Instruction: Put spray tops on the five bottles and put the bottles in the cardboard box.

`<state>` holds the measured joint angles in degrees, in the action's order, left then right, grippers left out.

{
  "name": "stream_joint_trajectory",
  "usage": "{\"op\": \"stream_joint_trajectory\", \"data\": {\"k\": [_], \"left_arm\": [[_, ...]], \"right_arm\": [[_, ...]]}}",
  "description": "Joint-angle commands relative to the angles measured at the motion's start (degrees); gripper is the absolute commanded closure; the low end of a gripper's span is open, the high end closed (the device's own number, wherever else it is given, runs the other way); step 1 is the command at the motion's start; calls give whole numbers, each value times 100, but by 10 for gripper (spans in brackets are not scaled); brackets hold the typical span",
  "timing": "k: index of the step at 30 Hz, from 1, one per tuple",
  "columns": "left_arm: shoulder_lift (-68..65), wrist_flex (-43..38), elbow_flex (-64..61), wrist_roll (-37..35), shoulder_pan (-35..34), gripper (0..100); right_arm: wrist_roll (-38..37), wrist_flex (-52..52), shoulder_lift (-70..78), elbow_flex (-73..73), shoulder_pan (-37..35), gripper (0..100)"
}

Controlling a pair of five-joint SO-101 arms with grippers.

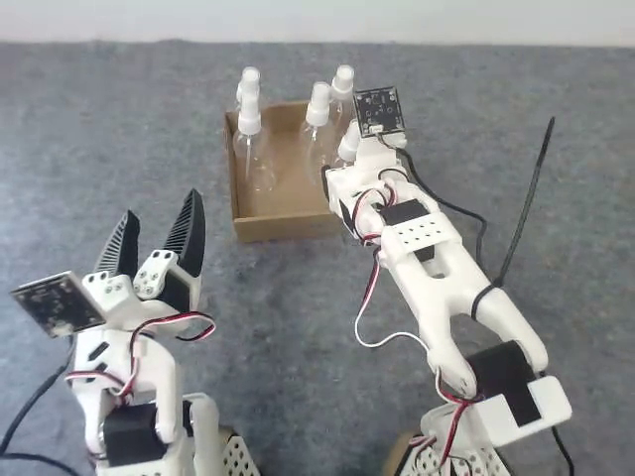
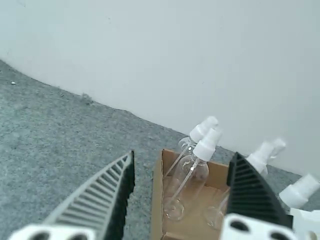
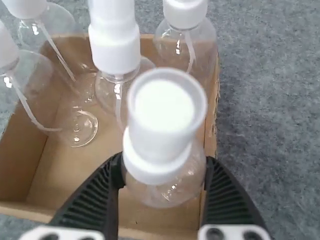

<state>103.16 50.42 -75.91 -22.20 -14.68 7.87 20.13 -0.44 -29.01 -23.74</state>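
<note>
The cardboard box [image 1: 283, 226] stands at the table's far middle. Two clear bottles with white spray tops [image 1: 248, 119] lean in its left half, and two more [image 1: 319, 107] stand in its right half. My right gripper [image 1: 345, 171] reaches over the box's near right corner. In the right wrist view the right gripper [image 3: 164, 162] is shut on a fifth bottle [image 3: 165, 187] with a white spray top [image 3: 164, 107], held upright just inside the box wall [image 3: 213, 132]. My left gripper [image 1: 161, 206] is open at the near left, well short of the box, with nothing between its fingers.
Grey carpet covers the table all around the box. A pale wall [image 2: 175, 60] rises behind it. The right arm's black cable [image 1: 526, 208] stands up to the right of the box. From the left wrist view, the box [image 2: 156, 210] and its bottles [image 2: 192, 170] lie ahead.
</note>
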Motion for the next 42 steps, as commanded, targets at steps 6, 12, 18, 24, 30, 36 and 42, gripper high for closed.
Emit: {"op": "stream_joint_trajectory", "data": {"k": [6,12,18,24,30,36,42], "left_arm": [[-35,-202,127,-53,-26,721],[-35,-202,127,-53,-35,721],[-35,-202,127,-53,-26,721],[-35,-202,127,-53,-26,721],[-35,-211,127,-53,-18,721],[-35,-211,127,-53,-9,721],[-35,-211,127,-53,0,721]], "right_arm": [[-70,374,-92,527,57,916],[-62,400,-92,519,75,812],[-62,400,-92,519,57,785],[-62,409,-92,501,48,723],[-79,541,-145,510,40,721],[-88,673,-163,527,-31,720],[-88,699,-435,431,-92,720]]}}
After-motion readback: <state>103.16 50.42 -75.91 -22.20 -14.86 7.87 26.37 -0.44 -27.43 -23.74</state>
